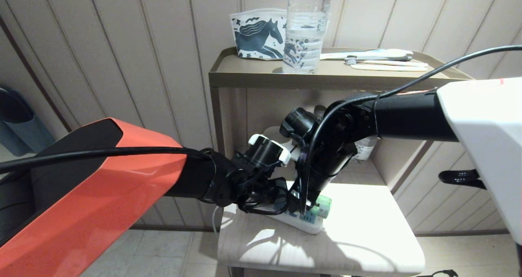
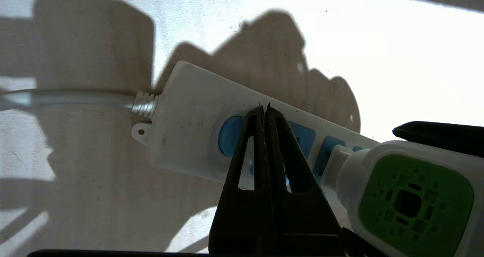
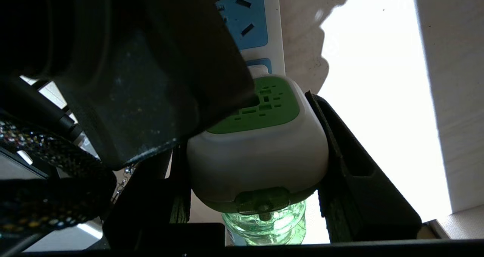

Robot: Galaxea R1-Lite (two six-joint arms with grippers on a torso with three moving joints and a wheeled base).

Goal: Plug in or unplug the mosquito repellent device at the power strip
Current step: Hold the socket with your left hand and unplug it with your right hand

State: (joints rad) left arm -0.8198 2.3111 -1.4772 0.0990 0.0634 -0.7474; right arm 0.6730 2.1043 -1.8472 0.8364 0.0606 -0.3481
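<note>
Orange, glossy plastic shells the left arm [image 1: 94, 187] nearest the camera, with a black rubber cable running along its top. Past it, the left gripper [image 2: 264, 107] presses down on the power strip [image 2: 189, 128], its two black, ribbed, triangular fingers [image 2: 245, 196] closed flat against each other with nothing between them; their tips rest on the strip just beside the round blue button [image 2: 228, 136]. That strip is a flat white plastic bar with rounded corners and pale blue socket faces; a ridged collar leads to a white cord [image 2: 68, 98]. It lies on a pale, matte, faintly grained table [image 1: 367, 236] in hard sunlight.

Right beside it, the right gripper [image 3: 257, 166] clamps the mosquito repellent device [image 3: 261, 151]: its black fingers [image 3: 355, 173] sit on either side of the smooth white rounded head. A green panel pierced with square holes fills the head's centre, and a clear green ribbed bottle hangs from one end. The device sits at the strip's far socket, with a short white neck reaching to the blue face; whether the pins are fully seated is hidden.

Farther back, a tan shelf [image 1: 253, 75] with a raised lip carries a ribbed clear water bottle [image 1: 306, 28], a white pouch printed with a dark horse [image 1: 259, 34], and toothbrushes [image 1: 383, 60]. Grooved beige wall panels [image 1: 142, 56] rise behind.
</note>
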